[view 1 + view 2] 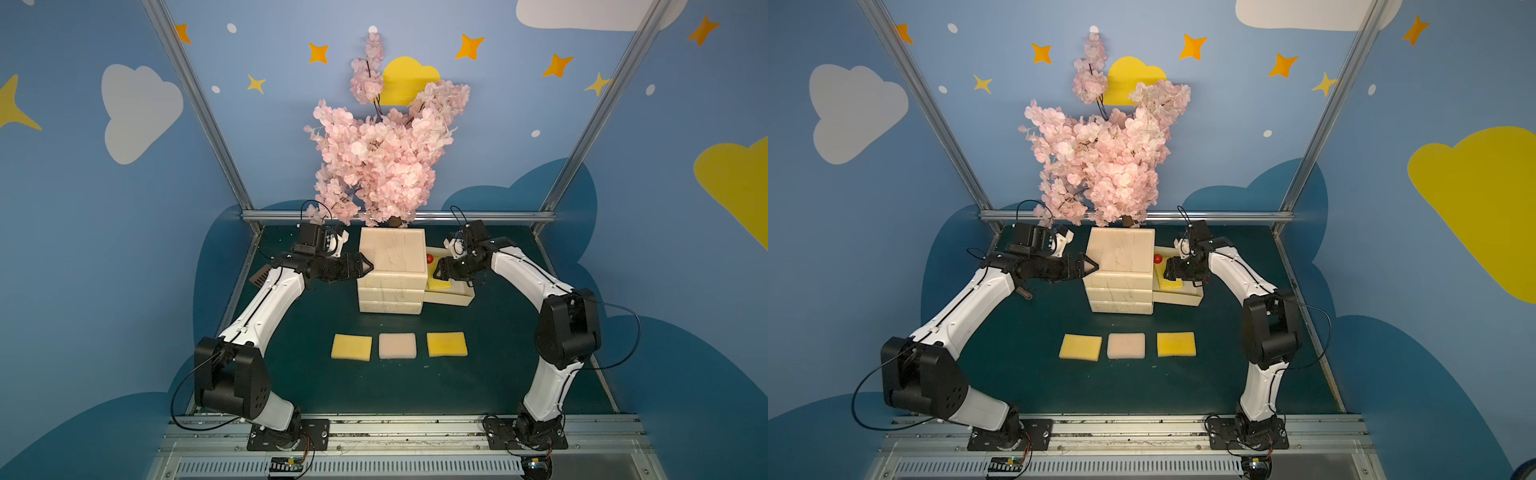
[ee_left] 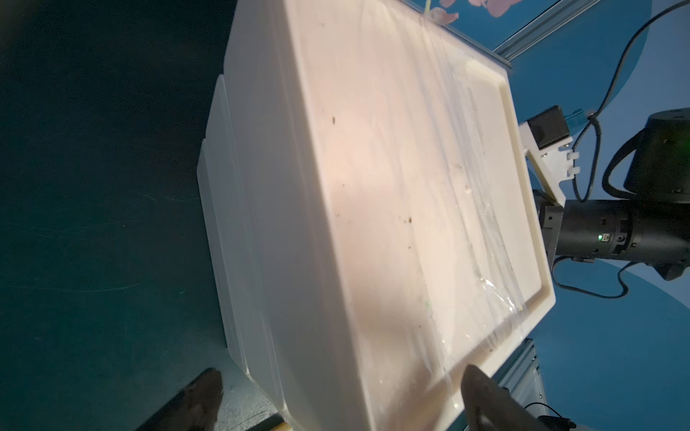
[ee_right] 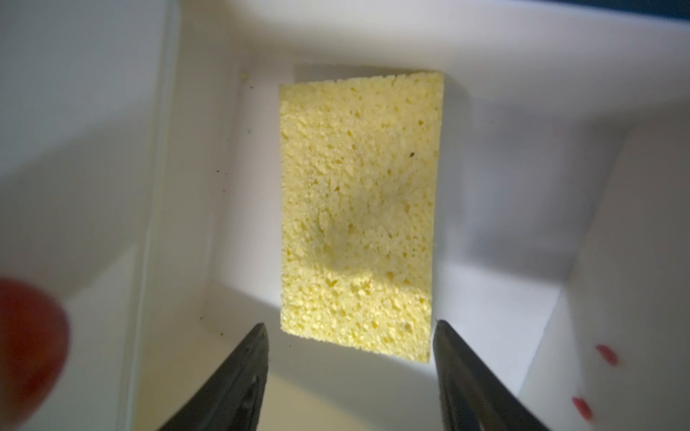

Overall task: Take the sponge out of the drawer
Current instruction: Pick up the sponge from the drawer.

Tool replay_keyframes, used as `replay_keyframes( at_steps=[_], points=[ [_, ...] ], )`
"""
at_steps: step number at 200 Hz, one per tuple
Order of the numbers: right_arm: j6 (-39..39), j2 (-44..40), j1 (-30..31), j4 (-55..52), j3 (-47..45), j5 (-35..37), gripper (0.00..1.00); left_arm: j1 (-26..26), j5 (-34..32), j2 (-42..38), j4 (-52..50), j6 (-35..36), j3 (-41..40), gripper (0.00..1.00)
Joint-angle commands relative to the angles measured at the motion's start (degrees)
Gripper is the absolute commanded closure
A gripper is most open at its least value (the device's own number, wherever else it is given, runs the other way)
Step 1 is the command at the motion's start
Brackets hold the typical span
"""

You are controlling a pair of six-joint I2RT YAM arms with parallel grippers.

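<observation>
Two black jaws of the right gripper (image 3: 351, 327) stand partly spread, one on each side of the near end of a yellow sponge (image 3: 358, 209). Whether they touch its sides cannot be told. The sponge lies flat on the floor of the open white drawer (image 1: 452, 297), with bare floor on all sides of it. A red knob (image 1: 429, 259) sits above the open drawer, on the right face of the drawer unit.

In both top views the drawer sticks out of the right side of a cream drawer unit (image 1: 392, 253). The left gripper (image 2: 341, 390) has its jaws spread wide across the unit's upper left edge, one over the top face and one beside the side wall. Contact there cannot be told.

The unit stands at the middle of the far edge of the dark green counter (image 1: 316, 324), with a pink blossom tree (image 1: 386, 158) just behind it. Three more pads lie in a row between the unit and the counter's front edge, well apart from the unit: a light yellow pad (image 1: 351, 347), a pale pink pad (image 1: 397, 345) and a deeper yellow pad (image 1: 447, 344). A small brown slotted object (image 1: 259, 277) lies near the counter's left edge, beside the left arm.
</observation>
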Motion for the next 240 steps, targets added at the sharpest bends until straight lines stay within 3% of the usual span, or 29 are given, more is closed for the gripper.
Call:
replay_keyframes(
  at_steps=[1,26,110,125,143,168,240],
  points=[
    [1.1,2.0,-0.3,-3.0,3.6,2.7,0.3,-0.3,-0.2,-0.5,0.8,0.4,-0.4,0.01],
    [1.3,5.4,-0.3,-4.5,6.8,5.0,0.32,-0.4,0.0,-0.7,0.9,0.6,-0.5,0.01],
    [1.1,10.7,-0.3,-4.7,10.1,2.9,0.39,-0.6,0.5,-0.6,1.1,0.6,-0.5,0.01],
    [1.1,11.1,-0.3,-4.7,10.2,2.2,0.49,-0.6,0.5,-0.8,1.1,0.6,-0.5,0.01],
    [1.1,11.6,-0.3,-5.0,10.5,1.3,0.75,-0.6,0.5,-0.8,1.0,0.6,-0.5,0.01],
    [0.8,11.4,-0.2,-5.2,10.6,1.3,0.99,-0.7,0.6,-1.0,1.0,0.6,-0.5,0.01],
    [-1.7,1.8,0.6,-2.2,7.7,7.4,1.0,-0.7,0.7,-1.4,1.1,0.6,-0.5,0.01]
  ],
)
